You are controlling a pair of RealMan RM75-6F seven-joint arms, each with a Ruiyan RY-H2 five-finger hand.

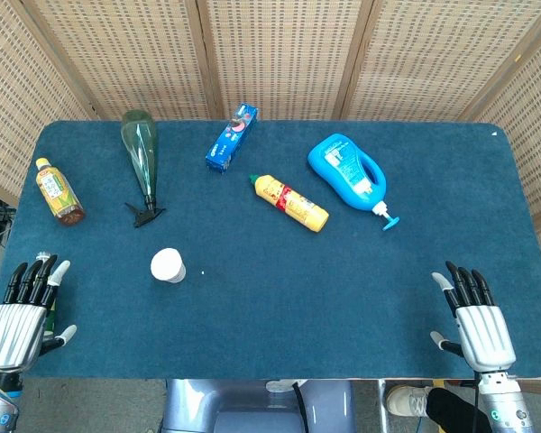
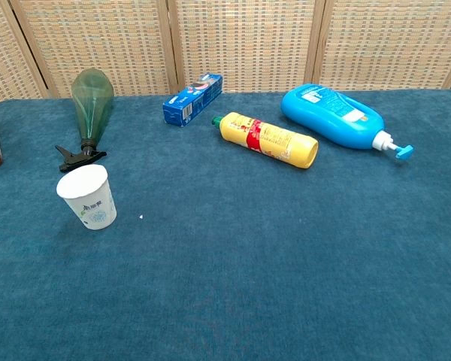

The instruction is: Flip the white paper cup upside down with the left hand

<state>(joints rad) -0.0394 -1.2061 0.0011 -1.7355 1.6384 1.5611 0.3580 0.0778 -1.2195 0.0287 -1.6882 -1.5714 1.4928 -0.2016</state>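
The white paper cup (image 1: 168, 265) stands upright, mouth up, on the blue table left of centre; the chest view shows it (image 2: 88, 196) with a faint print on its side. My left hand (image 1: 24, 309) hovers near the table's front left corner, fingers apart, holding nothing, well to the left of the cup and nearer the front edge. My right hand (image 1: 475, 318) hovers at the front right, fingers spread and empty. Neither hand appears in the chest view.
A green spray bottle (image 1: 141, 161) lies behind the cup, its black trigger nearest it. A tea bottle (image 1: 59, 191) lies far left. A blue toothpaste box (image 1: 232, 137), a yellow bottle (image 1: 289, 202) and a blue pump bottle (image 1: 350, 173) lie farther back. A woven screen (image 1: 279, 54) stands behind the table.
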